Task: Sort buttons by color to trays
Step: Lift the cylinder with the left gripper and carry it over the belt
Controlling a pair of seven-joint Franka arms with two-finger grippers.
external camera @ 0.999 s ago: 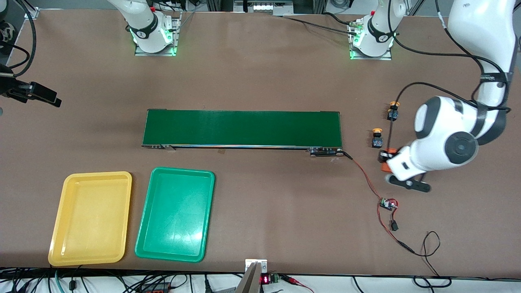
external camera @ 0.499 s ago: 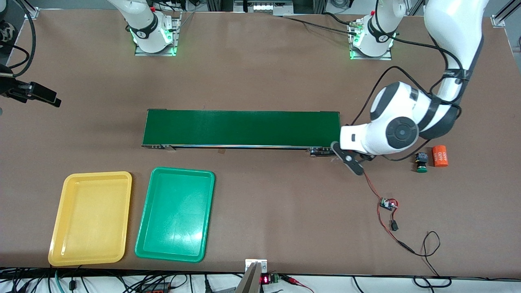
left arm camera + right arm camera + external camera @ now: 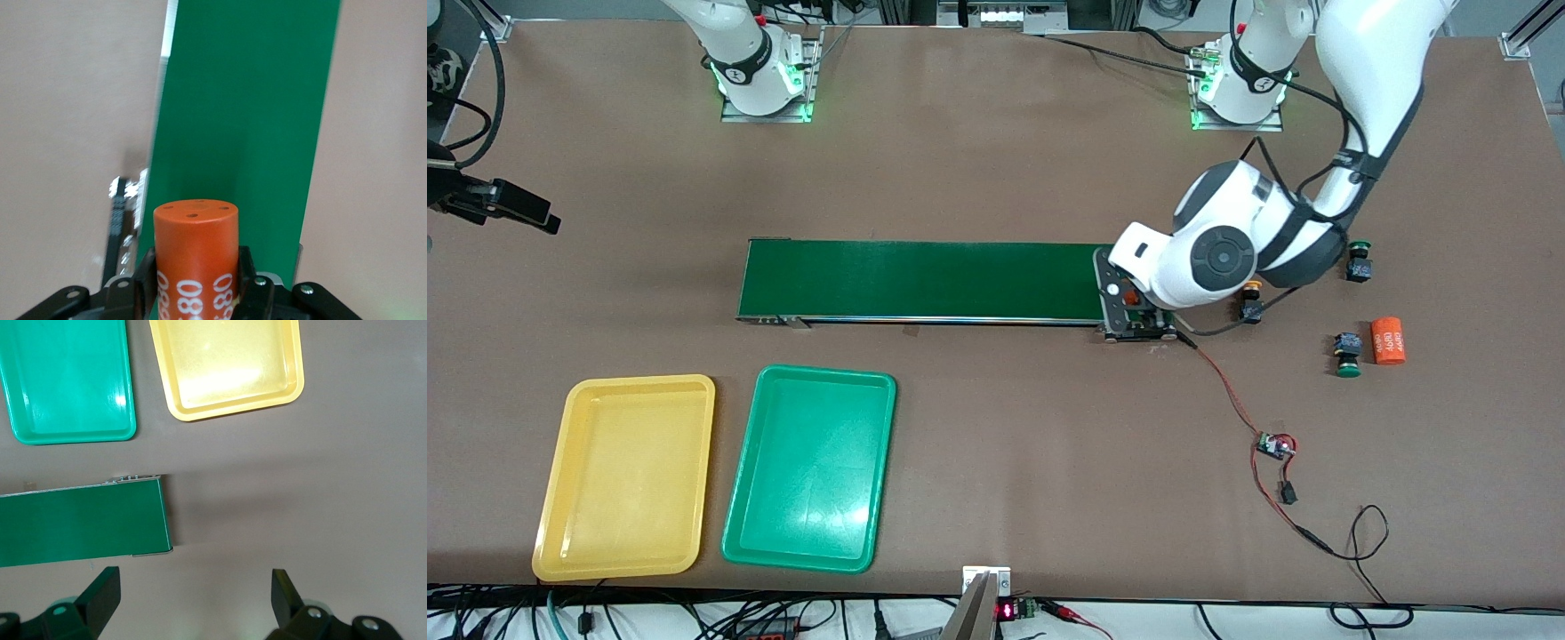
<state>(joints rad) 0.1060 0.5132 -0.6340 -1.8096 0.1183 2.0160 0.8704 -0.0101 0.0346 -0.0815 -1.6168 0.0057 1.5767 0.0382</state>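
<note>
Left end effector (image 3: 193,293): grasping orange 4680 cylinder (image 3: 195,257) over conveyor belt (image 3: 925,280) end.
Right end effector (image 3: 193,597): released, waiting above worktop (image 3: 996,160).

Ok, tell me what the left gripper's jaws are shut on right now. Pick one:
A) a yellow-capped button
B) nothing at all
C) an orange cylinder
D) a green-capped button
C: the left wrist view shows the left gripper with its jaws closed on an orange cylinder, held over the end of the green conveyor belt.
</note>
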